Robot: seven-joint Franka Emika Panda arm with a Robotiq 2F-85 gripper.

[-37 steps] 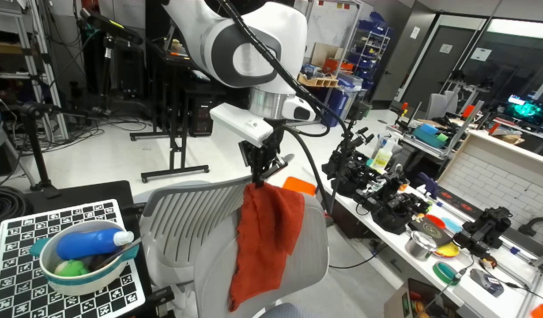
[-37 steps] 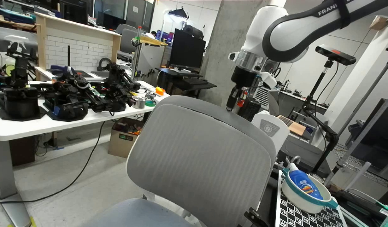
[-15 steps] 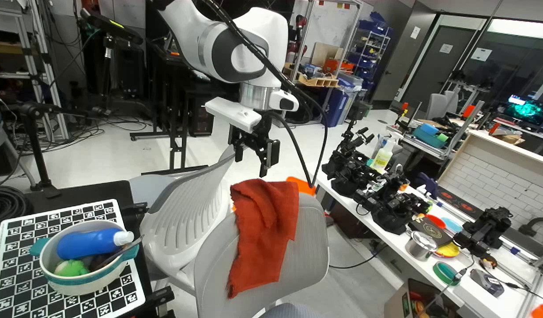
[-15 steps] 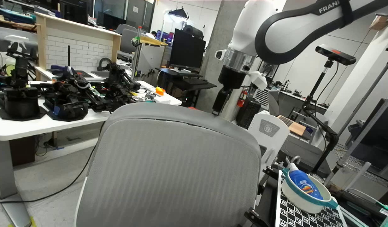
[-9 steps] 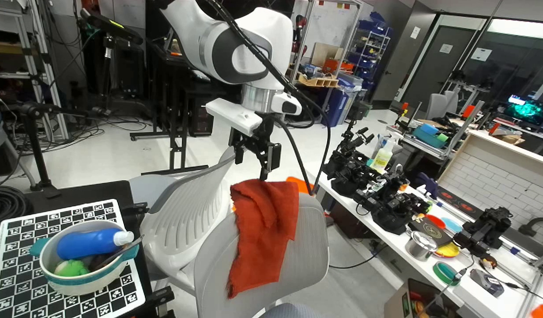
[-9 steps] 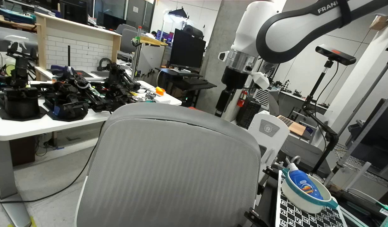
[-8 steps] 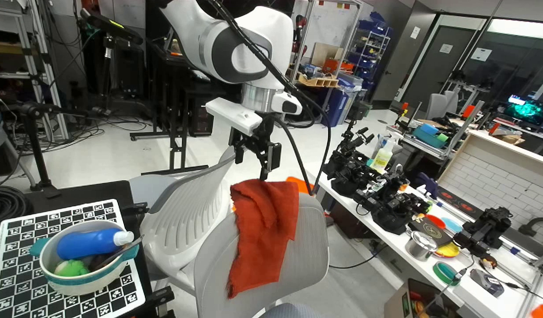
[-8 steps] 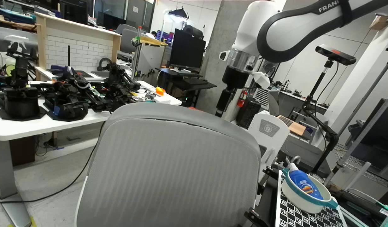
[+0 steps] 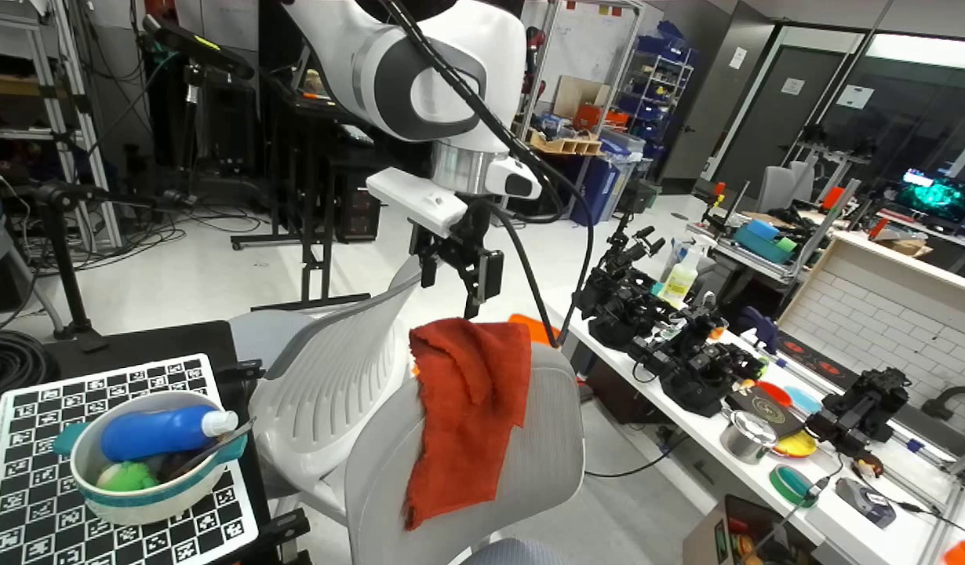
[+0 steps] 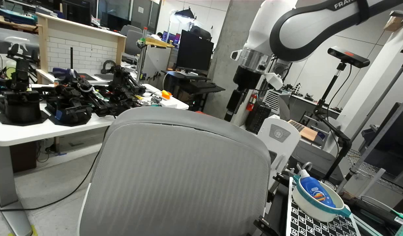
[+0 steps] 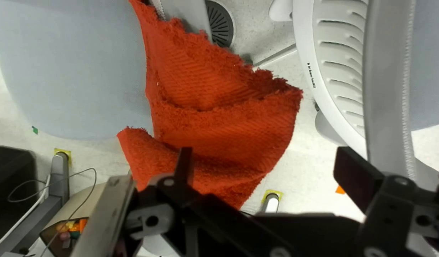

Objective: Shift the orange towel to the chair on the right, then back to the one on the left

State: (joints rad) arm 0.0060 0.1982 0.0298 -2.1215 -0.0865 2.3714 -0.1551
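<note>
In an exterior view, the towel [image 9: 473, 424] is draping over the right chair [image 9: 547, 459], and the fingers [image 9: 490, 275] are hanging spread just above its top fold, gripping nothing! I'm guessing the left chair [image 9: 329, 408] is coming next: the fingers should be straddling that fold, pinching towel only, lifting high before crossing. The arm [image 9: 420, 90] is arching over, wrist [image 9: 460, 169] pointing down. In an exterior view, it's leaning in from the right, a fingertip [image 10: 229, 115] showing just over the near chair [image 10: 178, 177]. In the wrist view, the towel is lying off towards the left finger [image 11: 185, 164], so shifting left should be centring the pinch.
</note>
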